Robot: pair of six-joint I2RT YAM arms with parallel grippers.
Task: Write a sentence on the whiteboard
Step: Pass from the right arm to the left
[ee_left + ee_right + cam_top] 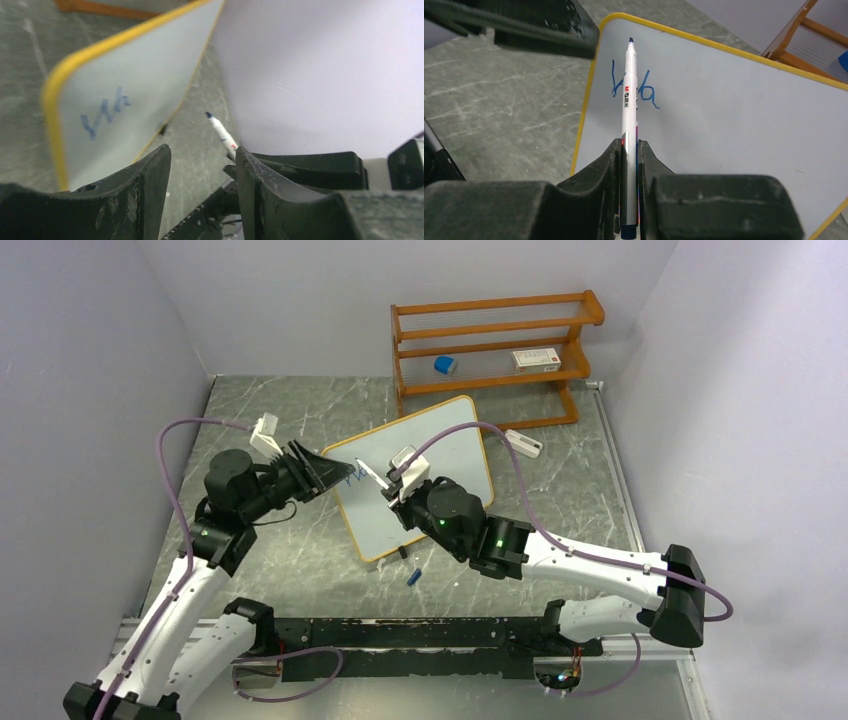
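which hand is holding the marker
The right hand, shut on the white marker over the whiteboard; the left hand is open and empty.

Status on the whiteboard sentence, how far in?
Done: only a few blue letters near one corner of the whiteboard. In hand: the right fingers are shut on the marker, tip near those letters; the left fingers stand open by the board's edge, holding nothing. Left: nearly the whole sentence; most of the board is blank.
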